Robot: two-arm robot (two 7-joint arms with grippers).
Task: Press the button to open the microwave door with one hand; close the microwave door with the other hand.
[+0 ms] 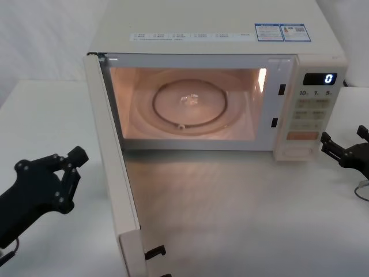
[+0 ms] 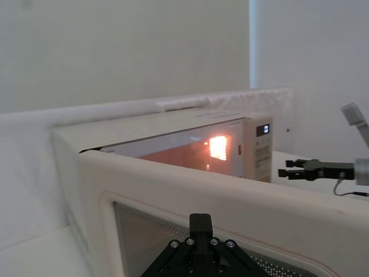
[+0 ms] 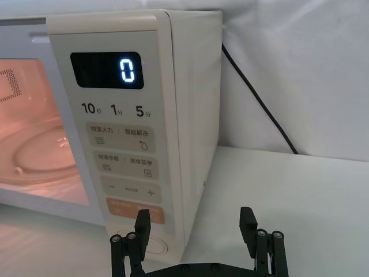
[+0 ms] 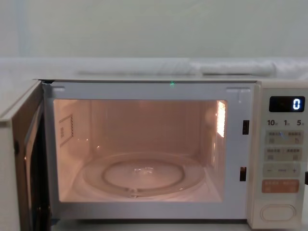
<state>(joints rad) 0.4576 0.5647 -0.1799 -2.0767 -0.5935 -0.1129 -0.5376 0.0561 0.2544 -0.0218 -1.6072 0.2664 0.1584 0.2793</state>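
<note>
The microwave door (image 1: 112,173) stands swung wide open toward me on its left hinge, and the cavity behind it is lit. Its outer face (image 2: 230,202) with the mesh window lies just ahead of my left gripper (image 1: 76,157), which is shut and hovers left of the door, apart from it. The wide cream button (image 1: 297,152) sits at the bottom of the control panel. My right gripper (image 1: 344,139) is open to the right of the panel, level with the button. In the right wrist view one finger (image 3: 143,222) covers part of the button (image 3: 159,246).
The control panel (image 3: 124,144) shows "0" on its display. A glass turntable (image 4: 139,175) lies inside the cavity. A black power cord (image 3: 259,104) runs behind the microwave on the right. White tabletop (image 1: 230,219) stretches in front of the opening.
</note>
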